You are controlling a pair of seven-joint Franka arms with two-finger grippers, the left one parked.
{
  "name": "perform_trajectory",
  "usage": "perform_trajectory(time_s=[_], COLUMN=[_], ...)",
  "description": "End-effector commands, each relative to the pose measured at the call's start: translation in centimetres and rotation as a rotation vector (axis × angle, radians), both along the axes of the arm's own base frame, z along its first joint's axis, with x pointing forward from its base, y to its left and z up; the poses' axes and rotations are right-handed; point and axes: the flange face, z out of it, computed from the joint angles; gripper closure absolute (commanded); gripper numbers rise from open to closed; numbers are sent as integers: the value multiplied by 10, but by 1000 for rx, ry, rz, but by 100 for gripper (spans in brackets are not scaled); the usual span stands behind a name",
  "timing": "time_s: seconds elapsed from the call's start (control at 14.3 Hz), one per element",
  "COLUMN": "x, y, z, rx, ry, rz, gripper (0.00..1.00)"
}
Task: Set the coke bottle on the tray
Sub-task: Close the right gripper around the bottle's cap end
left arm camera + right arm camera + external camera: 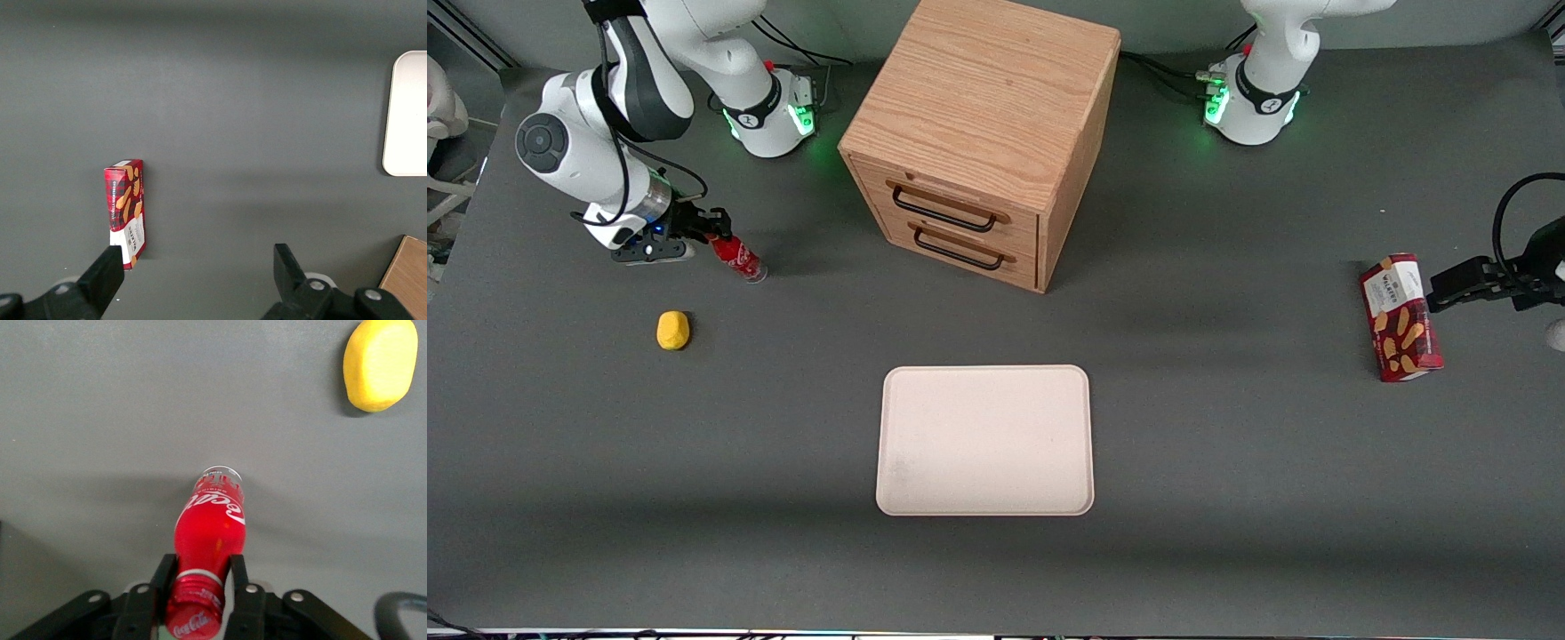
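Observation:
The coke bottle [738,258], small and red with white script and a clear base, is upright, its cap end between my right gripper's fingers and its base on the table. In the right wrist view the gripper [200,577] is closing on the bottle [210,530] at its neck, one black finger [162,577] on each side. The tray [985,440], pale pinkish-beige with rounded corners, lies bare on the table, nearer the front camera than the wooden cabinet and well away from the gripper toward the parked arm's end. Its edge also shows in the left wrist view [407,113].
A wooden two-drawer cabinet [983,142] stands mid-table, farther from the front camera than the tray. A yellow lemon-like object [673,330] lies near the bottle, nearer the camera; it also shows in the right wrist view [380,363]. A red biscuit box [1400,317] lies at the parked arm's end.

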Motion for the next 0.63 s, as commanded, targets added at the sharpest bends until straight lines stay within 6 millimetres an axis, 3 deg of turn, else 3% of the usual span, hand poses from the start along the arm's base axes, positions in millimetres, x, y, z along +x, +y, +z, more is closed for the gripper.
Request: perform_trajectory(time_s=[0.0, 0.14, 0.28, 0.56], x=[0, 0, 2, 29], y=[5, 5, 8, 24], z=[-2, -2, 3, 50], rx=[8, 7, 4, -24], ry=[-1, -1, 5, -15], rz=[-20, -19, -10, 39], gripper=[90, 100, 100, 100])
